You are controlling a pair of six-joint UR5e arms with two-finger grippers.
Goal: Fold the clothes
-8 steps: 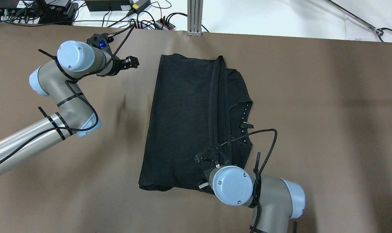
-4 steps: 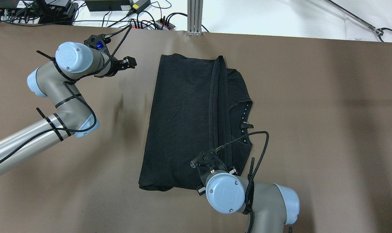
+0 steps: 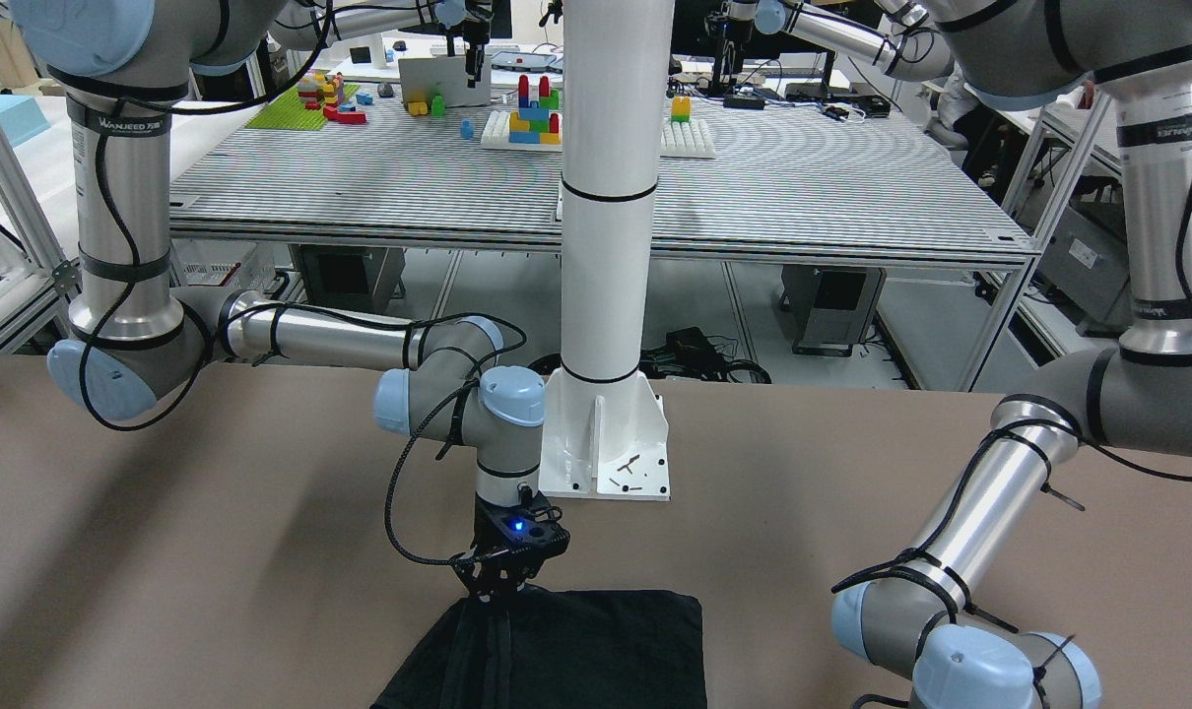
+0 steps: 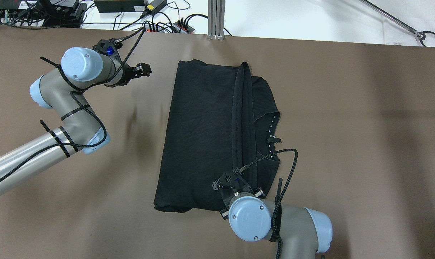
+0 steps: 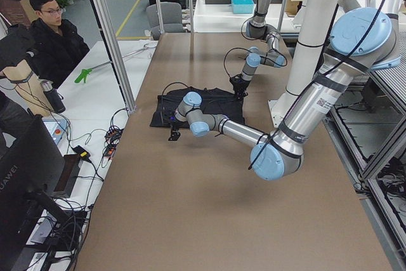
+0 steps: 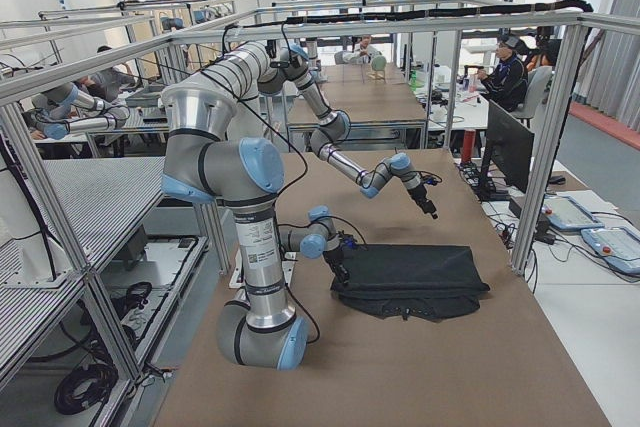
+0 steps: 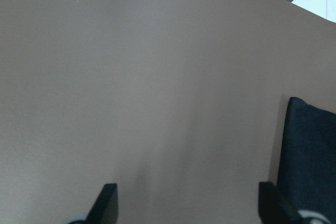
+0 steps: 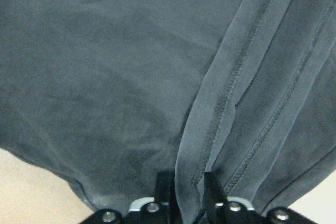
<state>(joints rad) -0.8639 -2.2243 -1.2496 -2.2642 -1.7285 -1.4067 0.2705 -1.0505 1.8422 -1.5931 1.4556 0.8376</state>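
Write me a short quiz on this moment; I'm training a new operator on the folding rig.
1. True or false: the left gripper rests on the black garment.
2. Which gripper pinches the garment's hem? A) left B) right C) neither
3. Fill in: the left gripper's jaws stand ____.
Key: 1 false, it hovers over the table beside the garment; 2 B, the right gripper; 3 open.

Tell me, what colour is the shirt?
The shirt is plain black, clearest in the overhead view.
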